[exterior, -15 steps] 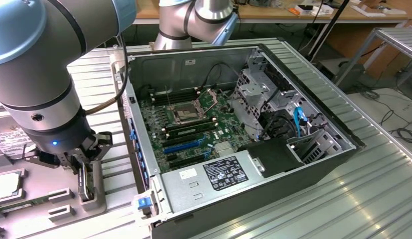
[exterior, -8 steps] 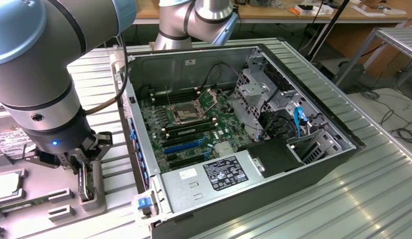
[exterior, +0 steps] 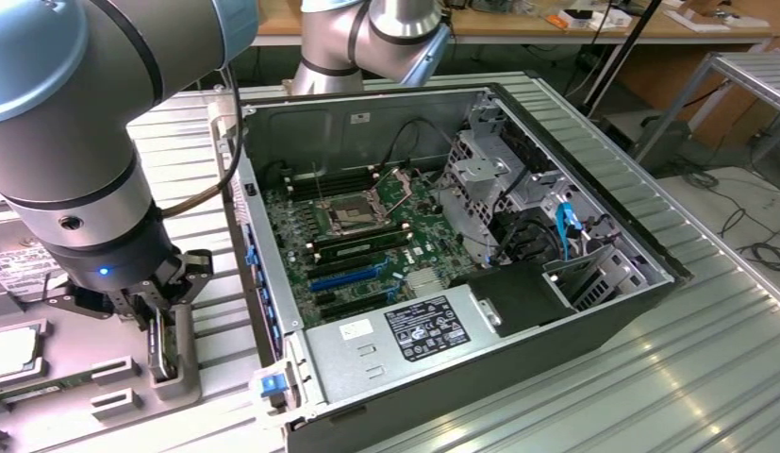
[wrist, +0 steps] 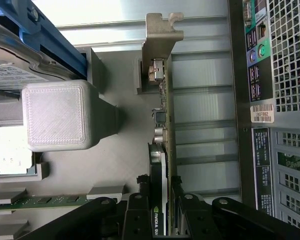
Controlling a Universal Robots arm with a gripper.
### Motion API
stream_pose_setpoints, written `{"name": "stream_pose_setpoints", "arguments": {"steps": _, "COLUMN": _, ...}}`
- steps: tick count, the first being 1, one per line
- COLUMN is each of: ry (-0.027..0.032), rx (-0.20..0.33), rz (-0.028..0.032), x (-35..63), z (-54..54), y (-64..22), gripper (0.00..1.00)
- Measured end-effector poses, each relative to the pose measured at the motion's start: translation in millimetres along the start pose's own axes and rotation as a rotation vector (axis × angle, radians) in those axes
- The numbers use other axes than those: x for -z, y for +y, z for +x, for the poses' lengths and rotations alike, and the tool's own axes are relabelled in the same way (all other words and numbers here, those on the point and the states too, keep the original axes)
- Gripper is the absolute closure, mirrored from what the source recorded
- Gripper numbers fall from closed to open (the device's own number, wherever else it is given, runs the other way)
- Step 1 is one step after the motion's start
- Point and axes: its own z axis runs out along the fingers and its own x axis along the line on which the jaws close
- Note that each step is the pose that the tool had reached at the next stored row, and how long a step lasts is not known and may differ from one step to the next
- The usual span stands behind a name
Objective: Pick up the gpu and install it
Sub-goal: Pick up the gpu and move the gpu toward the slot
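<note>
Grips the gpu [wrist: 162, 165], a thin flat card of green circuit board with a black face, between jaws closed against its two sides (taken at the end away from its long silver metal bracket [wrist: 160, 35]). Holds it upright on its long edge in a slot of the pale grey printed plastic tray [wrist: 115, 165], at the exterior view's left of the ribbed metal bench [exterior: 691, 377]. Reaches down to it with the big silver-blue robot arm [exterior: 75, 142], just beside the open black computer case [exterior: 616, 311] and outside it.

Also lodged in that tray, each in its own recess: a thick silver labelled hard drive [wrist: 10, 75] with a blue rail [wrist: 50, 35], a square pale processor chip [wrist: 10, 150] and a narrow long green memory stick [wrist: 40, 201]. Rising from the tray near the card but apart from it, a rounded grey printed block [wrist: 57, 115].

Inside the open-sided case: a green motherboard [exterior: 364, 236] with a square metal processor socket [exterior: 345, 217], dark memory sticks [exterior: 352, 247] seated next to the socket, blue expansion slots [exterior: 345, 276], a grey power supply box [exterior: 415, 326] with a black label, a perforated metal drive cage [exterior: 490, 179] and a blue cable [exterior: 566, 226].
</note>
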Motion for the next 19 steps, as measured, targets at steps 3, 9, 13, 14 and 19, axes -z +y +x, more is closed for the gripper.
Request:
{"name": "stream_pose_setpoints", "arguments": {"steps": 3, "ry": 0.0006, "rx": 0.0, "rz": 0.0001, "x": 1.4, "z": 0.0, "y": 0.1, "gripper": 0.73}}
{"name": "stream_pose_setpoints", "arguments": {"steps": 9, "ry": 0.0045, "rx": 0.0, "rz": 0.0003, "x": 8.8, "z": -0.1, "y": 0.4, "gripper": 0.73}}
{"name": "stream_pose_setpoints", "arguments": {"steps": 13, "ry": 0.006, "rx": 0.0, "rz": 0.0004, "x": 12.5, "z": -0.2, "y": 0.7, "gripper": 0.73}}
{"name": "stream_pose_setpoints", "arguments": {"steps": 14, "ry": 0.0064, "rx": 0.0, "rz": 0.0005, "x": 13.4, "z": -0.2, "y": 0.7, "gripper": 0.73}}
{"name": "stream_pose_setpoints", "arguments": {"steps": 19, "ry": 0.0077, "rx": 0.0, "rz": 0.0004, "x": 18.3, "z": -0.3, "y": 1.0, "gripper": 0.73}}
